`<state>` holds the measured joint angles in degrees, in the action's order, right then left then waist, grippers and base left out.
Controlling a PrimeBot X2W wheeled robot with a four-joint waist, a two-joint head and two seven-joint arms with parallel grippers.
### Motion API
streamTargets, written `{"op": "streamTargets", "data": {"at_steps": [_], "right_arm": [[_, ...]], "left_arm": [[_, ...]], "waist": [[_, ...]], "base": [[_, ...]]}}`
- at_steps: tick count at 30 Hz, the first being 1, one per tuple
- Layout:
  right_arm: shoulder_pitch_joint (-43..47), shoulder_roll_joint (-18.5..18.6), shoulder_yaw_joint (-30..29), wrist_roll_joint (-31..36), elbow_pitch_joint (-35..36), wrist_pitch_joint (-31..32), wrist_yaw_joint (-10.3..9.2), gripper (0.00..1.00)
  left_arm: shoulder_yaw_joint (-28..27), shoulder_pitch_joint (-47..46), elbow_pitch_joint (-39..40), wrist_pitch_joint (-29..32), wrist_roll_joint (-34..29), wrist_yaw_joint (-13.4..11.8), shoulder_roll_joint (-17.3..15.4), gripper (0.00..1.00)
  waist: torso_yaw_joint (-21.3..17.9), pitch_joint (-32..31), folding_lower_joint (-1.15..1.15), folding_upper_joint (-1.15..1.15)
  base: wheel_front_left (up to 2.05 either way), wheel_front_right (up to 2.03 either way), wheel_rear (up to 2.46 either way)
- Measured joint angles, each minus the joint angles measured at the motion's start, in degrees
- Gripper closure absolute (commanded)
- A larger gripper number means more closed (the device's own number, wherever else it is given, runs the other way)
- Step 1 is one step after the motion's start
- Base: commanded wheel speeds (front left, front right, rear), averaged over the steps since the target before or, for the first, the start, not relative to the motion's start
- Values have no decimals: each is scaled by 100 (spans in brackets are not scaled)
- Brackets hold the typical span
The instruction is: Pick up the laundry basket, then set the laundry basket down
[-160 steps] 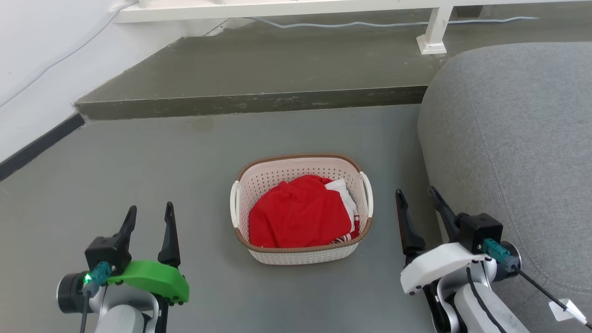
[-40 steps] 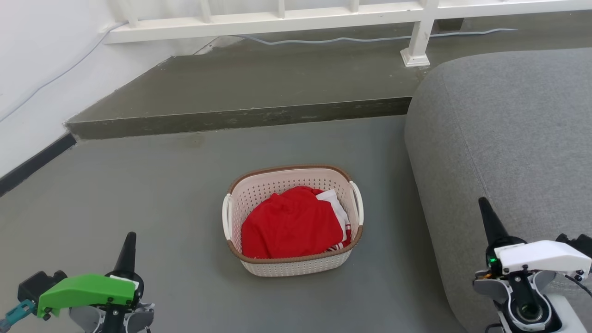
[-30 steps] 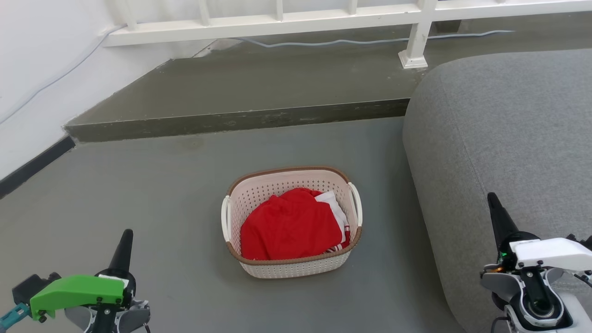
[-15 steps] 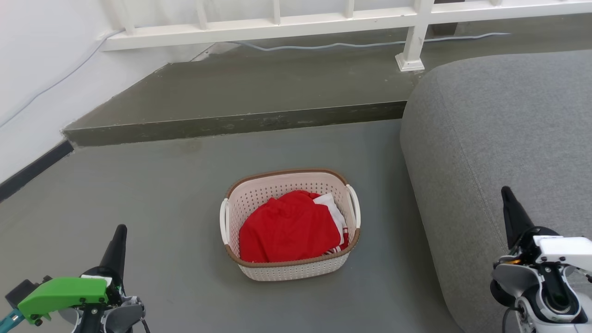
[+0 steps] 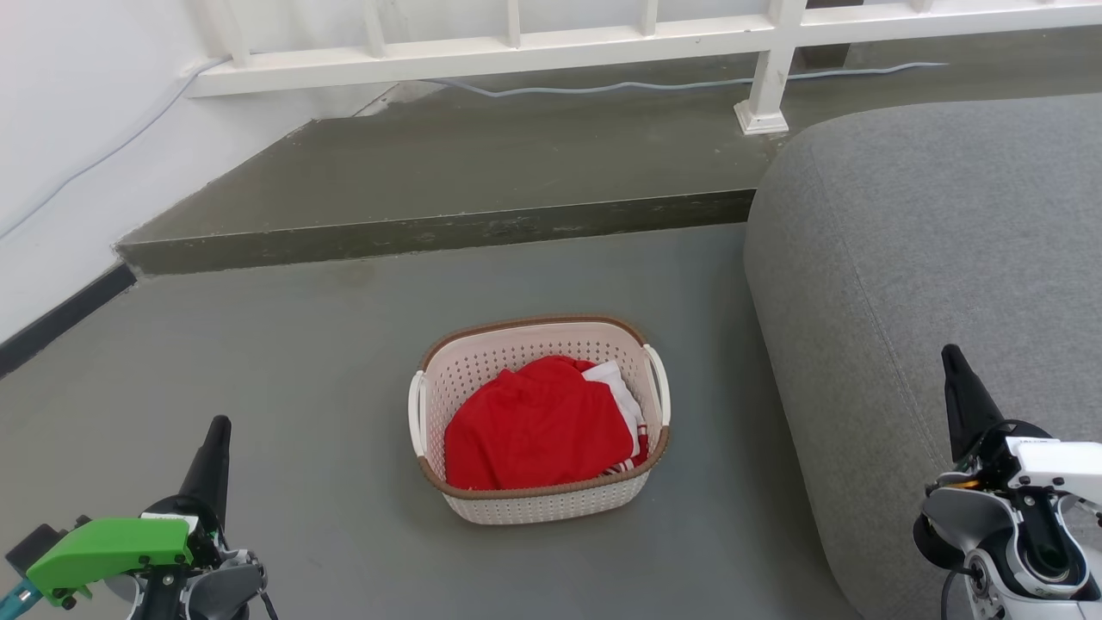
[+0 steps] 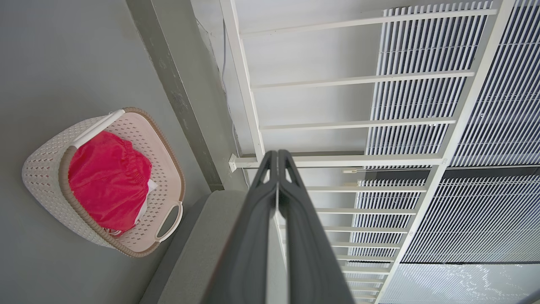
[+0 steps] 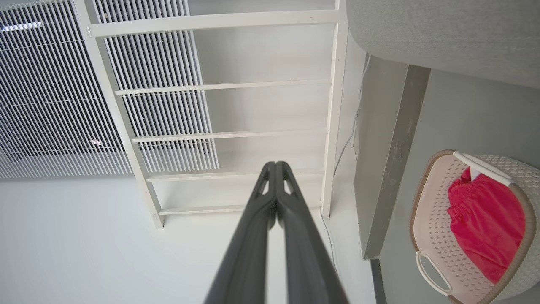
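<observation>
1. Upright on the grey floor (image 5: 258,362), about the middle of the head view: the laundry basket (image 5: 551,508), with cream perforated walls, a brown woven-look rim and a white handle at each side.
2. Heaped inside it: a red garment (image 5: 534,426), with some white cloth (image 5: 622,392) tucked toward the right-hand handle (a striped edge peeping out just below).
3. Low at the left of the head view, well apart from the basket: the left gripper (image 5: 217,426), above a green cover (image 5: 108,547), pointing up the view. In the left wrist view, fingers pressed flat together along their length, gripping nothing.
4. Low at the right, in front of the grey sofa (image 5: 930,258) and likewise well apart from the basket: the right gripper (image 5: 951,357), beside a white cover (image 5: 1055,456). In the right wrist view, fingers closed tip to tip, nothing between them.
5. Near the basket's right side, with a strip of bare floor between: the sofa's rounded edge.
6. Beyond the basket: a raised dark step (image 5: 516,164), then a white railing (image 5: 603,34) with a pale cable (image 5: 654,83) lying along its foot.
7. Off to one side of the closed fingers in both wrist views: the basket again, on the floor, red cloth showing over the rim.
</observation>
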<state>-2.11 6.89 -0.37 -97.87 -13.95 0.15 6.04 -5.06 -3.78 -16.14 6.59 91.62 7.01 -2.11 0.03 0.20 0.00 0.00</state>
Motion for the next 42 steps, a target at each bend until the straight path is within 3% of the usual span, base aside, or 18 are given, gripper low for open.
{"op": "streamTargets", "data": {"at_steps": [42], "right_arm": [[-96,-3,-27,0,-126,41,51,100]], "left_arm": [[2,0,13,-1,0,1,2,100]], "waist": [[-2,-3,0,0]], "base": [[0,0,0]]}}
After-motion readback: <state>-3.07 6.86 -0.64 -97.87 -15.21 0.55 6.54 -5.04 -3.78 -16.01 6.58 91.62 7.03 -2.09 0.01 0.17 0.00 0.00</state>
